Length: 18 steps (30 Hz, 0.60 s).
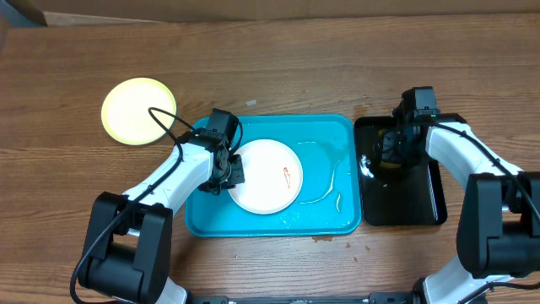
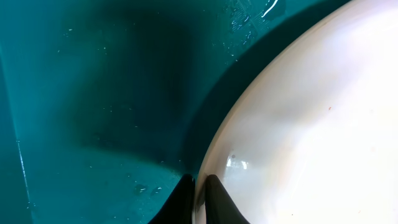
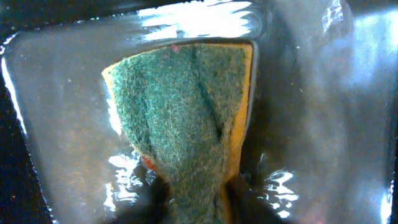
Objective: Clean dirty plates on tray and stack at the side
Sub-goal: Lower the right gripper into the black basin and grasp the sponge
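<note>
Left tool (image 1: pixel 229 173): together on the left rim of the white plate (image 1: pixel 266 176); in the wrist view the rim runs between its two fingertips (image 2: pixel 217 199). The pinch looks meant to steady the plate so it will not skate on the wet tray floor while it is scrubbed
White plate: lies flat and face up inside the turquoise tray (image 1: pixel 211 221), left of middle; whether another plate sits under it I cannot tell
Smear (image 1: pixel 288 176): a small red-orange mark on the right half of the white plate, away from the pinched rim, so the dirty part is left bare for wiping
Right tool (image 1: pixel 390 152): down in the black tray (image 1: pixel 426 203), clamped on the near end of the sponge (image 3: pixel 180 106), which buckles and narrows there
Sponge: green scouring face up, yellow body beneath, lying in shallow water that glints around it; probably kept here so it is wet for each wipe
Yellow-green plate (image 1: pixel 138 111): alone on the counter (image 1: pixel 337 59), apart from the turquoise tray at its upper left; it looks clean, so this is likely the stacking spot
Water (image 1: pixel 325 190): streaks and pools on the right part of the turquoise tray's floor
Step in hand: wetting the sponge while the other arm holds the plate
Next move calls for: carrying the sponge over the raised rims of both trays and onto the smear without catching them
</note>
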Tool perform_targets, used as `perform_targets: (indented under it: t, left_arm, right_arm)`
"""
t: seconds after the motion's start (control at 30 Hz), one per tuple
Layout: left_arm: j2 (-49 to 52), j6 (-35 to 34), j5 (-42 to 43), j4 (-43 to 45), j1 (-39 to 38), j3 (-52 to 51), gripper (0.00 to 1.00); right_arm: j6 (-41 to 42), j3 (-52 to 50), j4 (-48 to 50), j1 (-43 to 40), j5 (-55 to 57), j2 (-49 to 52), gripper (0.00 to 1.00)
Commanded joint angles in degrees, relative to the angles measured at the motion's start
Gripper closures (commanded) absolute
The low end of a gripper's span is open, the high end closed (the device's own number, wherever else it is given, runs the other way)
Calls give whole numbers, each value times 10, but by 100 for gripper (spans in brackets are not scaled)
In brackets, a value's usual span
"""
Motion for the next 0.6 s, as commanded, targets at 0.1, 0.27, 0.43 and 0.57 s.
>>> perform_targets:
  t: [0.1, 0.27, 0.43, 0.57]
  left_arm:
    - [0, -4, -10, 1, -4, -5, 89]
    - [0, -4, -10, 0, -4, -5, 88]
    - [0, -4, -10, 1, -4, -5, 87]
    - [0, -4, -10, 0, -4, -5, 84]
  right_arm:
    - [0, 15, -24, 0, 5, -2, 30]
    - [0, 15, -59, 2, 0, -2, 69]
    - [0, 15, -62, 4, -5, -2, 95]
    - [0, 21, -36, 2, -5, -2, 25]
